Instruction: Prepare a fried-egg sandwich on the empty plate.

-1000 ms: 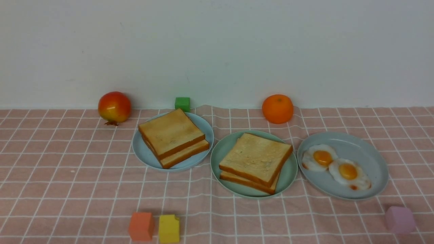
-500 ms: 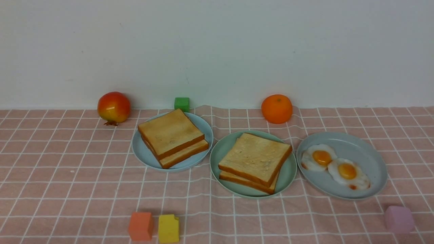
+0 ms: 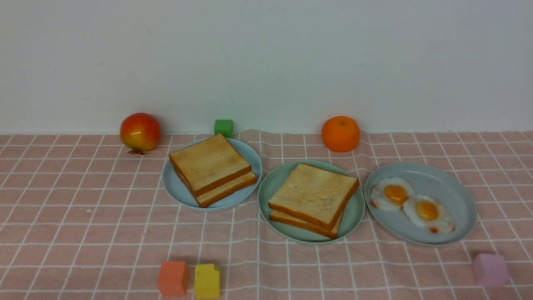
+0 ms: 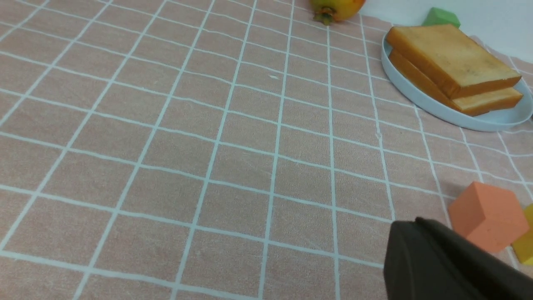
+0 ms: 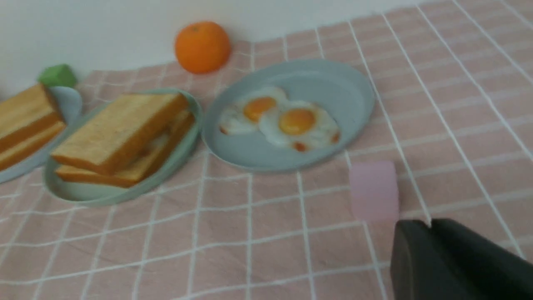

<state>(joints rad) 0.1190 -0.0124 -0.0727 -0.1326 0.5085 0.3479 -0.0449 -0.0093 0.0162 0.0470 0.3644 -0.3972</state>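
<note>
Pink checked cloth [image 3: 83,216] meets a white wall [image 3: 266,62]. My sandwich [image 3: 312,199] sits on the green plate [image 3: 270,183], its egg mostly hidden between slices. My left gripper [image 4: 416,227] is clenched, holding nothing; my right gripper [image 5: 431,227], cut off, I can't tell.

We get even, soft, bright light with short faint shadows and no glare. Front and left wrist views are sharp; right wrist view looks motion-blurred throughout.
</note>
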